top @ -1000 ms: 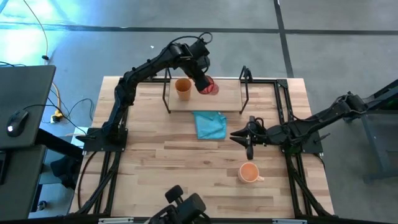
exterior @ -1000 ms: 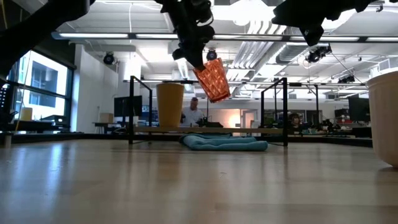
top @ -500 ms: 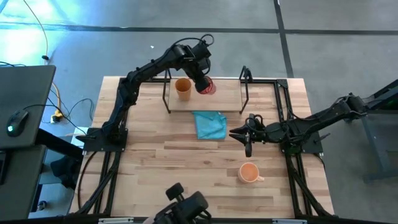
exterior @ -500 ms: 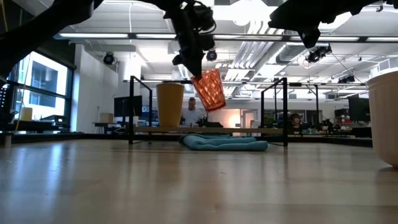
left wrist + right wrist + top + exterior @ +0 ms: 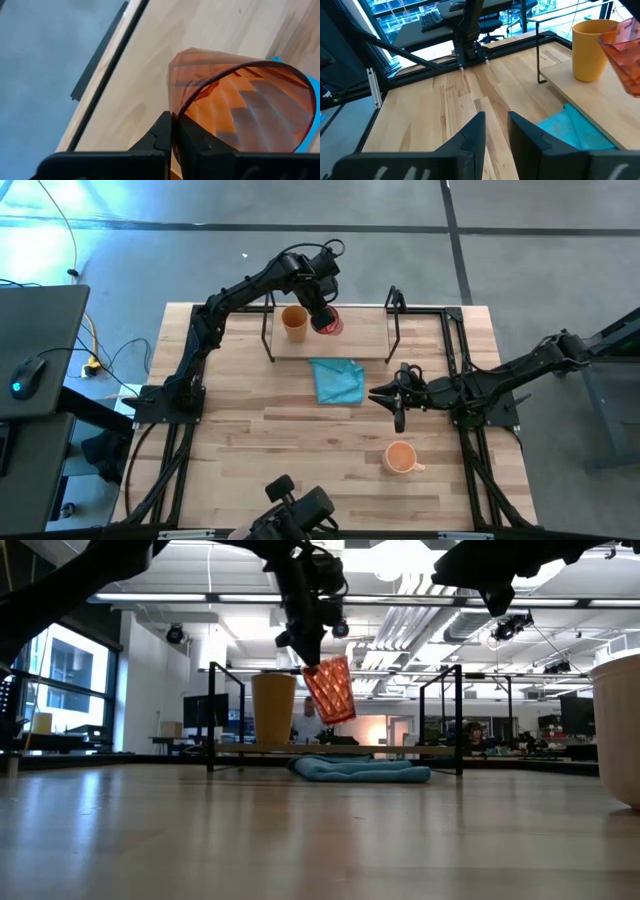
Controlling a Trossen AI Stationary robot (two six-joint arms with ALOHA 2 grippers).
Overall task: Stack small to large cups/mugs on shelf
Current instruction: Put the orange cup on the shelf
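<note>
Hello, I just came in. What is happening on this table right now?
The left gripper, jaws shut on the rim of the red ribbed cup, holds it tilted in the air above the shelf, beside the tan tumbler that stands there. The orange mug sits on the table nearer the front, not yet moved. The right gripper waits over the table, holding nothing. A blue cloth lies in front of the shelf.
</note>
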